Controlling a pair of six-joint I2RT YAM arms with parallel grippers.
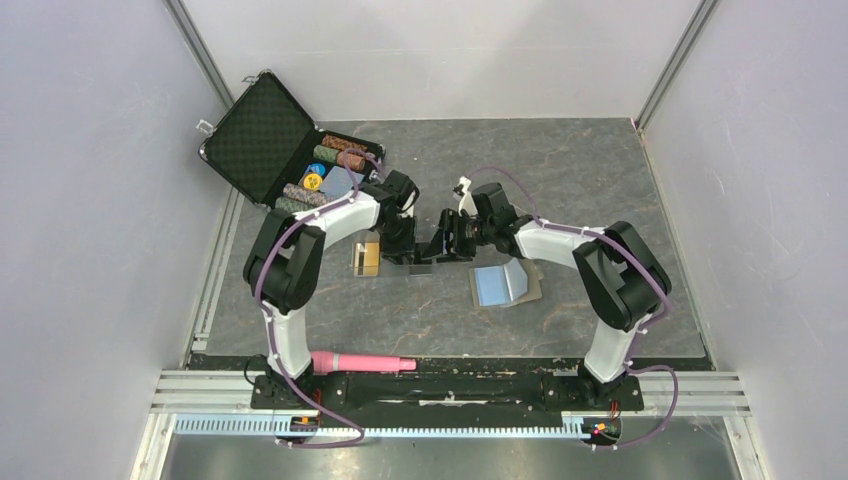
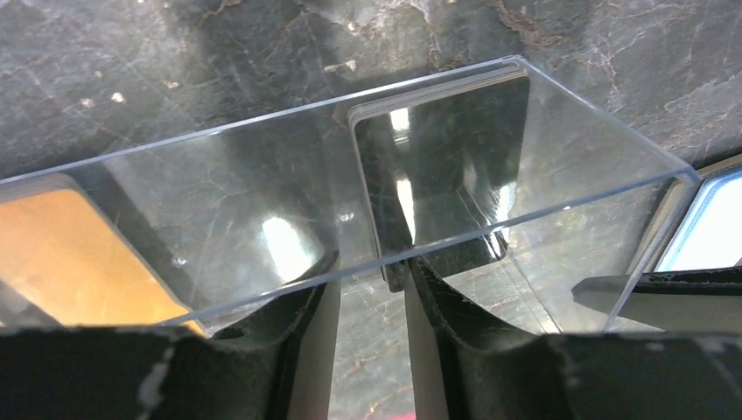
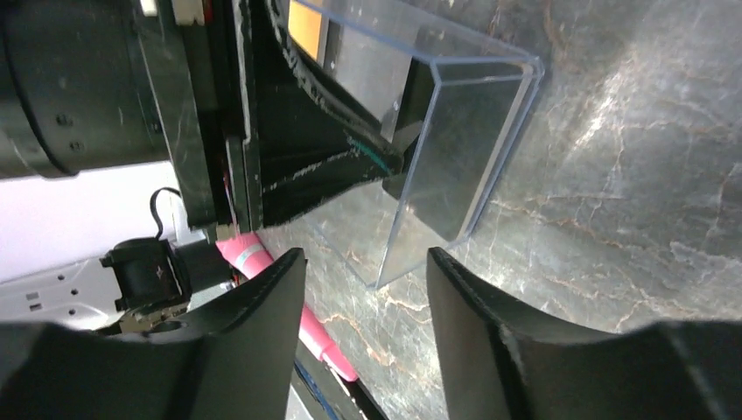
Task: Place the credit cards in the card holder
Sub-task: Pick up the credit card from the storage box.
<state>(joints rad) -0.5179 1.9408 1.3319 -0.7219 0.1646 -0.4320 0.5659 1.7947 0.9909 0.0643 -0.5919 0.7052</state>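
Observation:
A clear plastic box point(image 2: 262, 201) lies on the dark marble table, with glossy black credit cards point(image 2: 437, 166) inside it. An orange-gold credit card point(image 2: 79, 254) point(image 1: 366, 258) lies at its left end and shows beside the left arm. My left gripper point(image 2: 367, 271) reaches over the box's near wall with its fingers apart. A corner of the black cards sits at its right fingertip, and bare table shows in the gap. The card holder point(image 1: 505, 283) lies half-folded, light blue side up, under my right arm. My right gripper point(image 3: 366, 262) is open and empty, just short of the box's end point(image 3: 490, 105).
An open black case of poker chips point(image 1: 270, 135) stands at the back left. A pink stick-shaped object point(image 1: 362, 362) lies along the near edge by the left arm's base. The two grippers nearly meet at the table's middle point(image 1: 430, 245).

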